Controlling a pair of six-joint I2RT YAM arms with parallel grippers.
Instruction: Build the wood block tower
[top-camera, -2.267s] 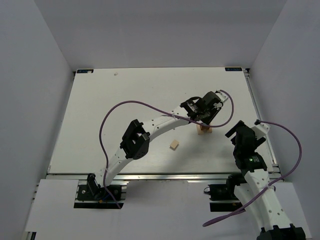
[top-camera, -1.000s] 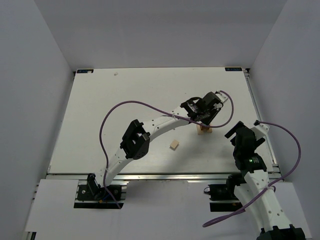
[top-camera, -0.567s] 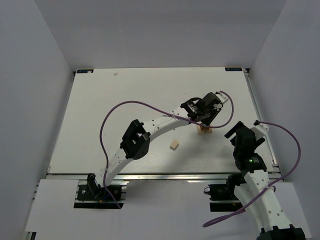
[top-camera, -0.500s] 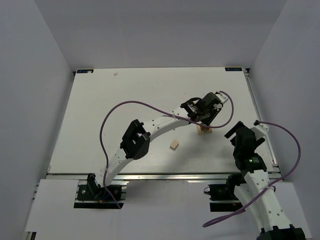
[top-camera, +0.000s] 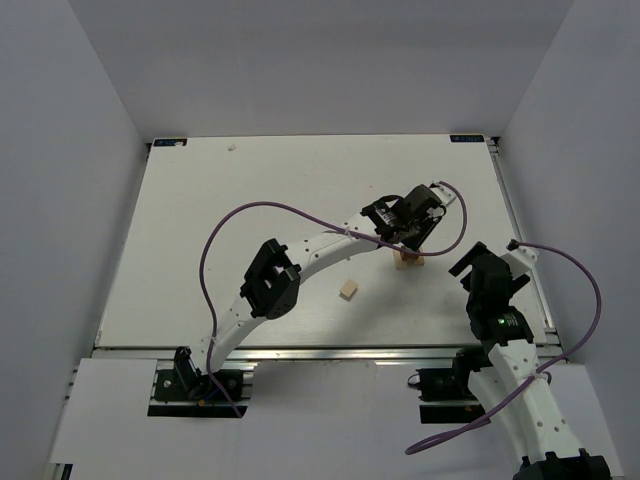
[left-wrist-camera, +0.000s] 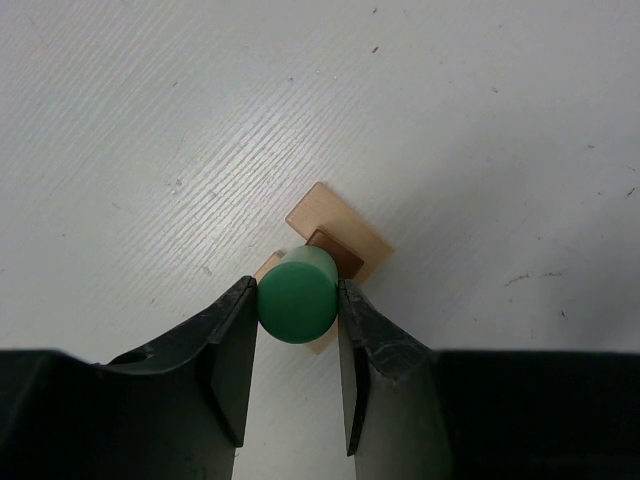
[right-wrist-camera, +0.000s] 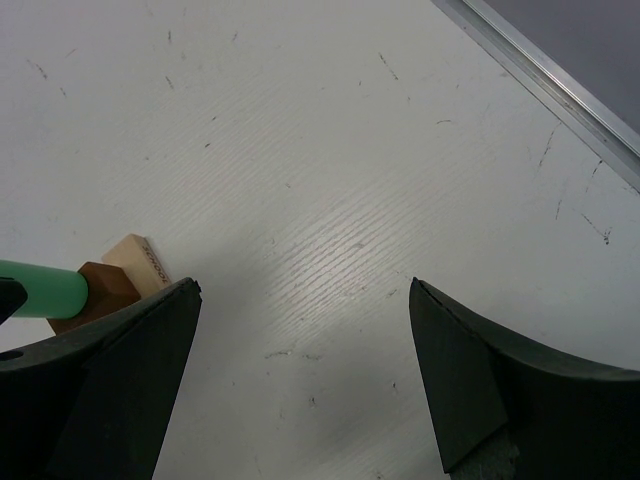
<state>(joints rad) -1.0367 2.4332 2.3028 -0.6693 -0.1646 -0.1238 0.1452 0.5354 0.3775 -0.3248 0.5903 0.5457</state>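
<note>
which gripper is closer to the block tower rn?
Left. The left gripper is directly over the wood block tower, shut on the green cylinder at its top. The right gripper is open and off to the side, clear of the tower.

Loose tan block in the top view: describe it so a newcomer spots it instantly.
On the white table, find the left pincer right of centre, shut on a green piece over the small stack. The loose tan block lies left of that stack and nearer the arm bases. It is the only block lying apart, touching neither stack nor pincer.
</note>
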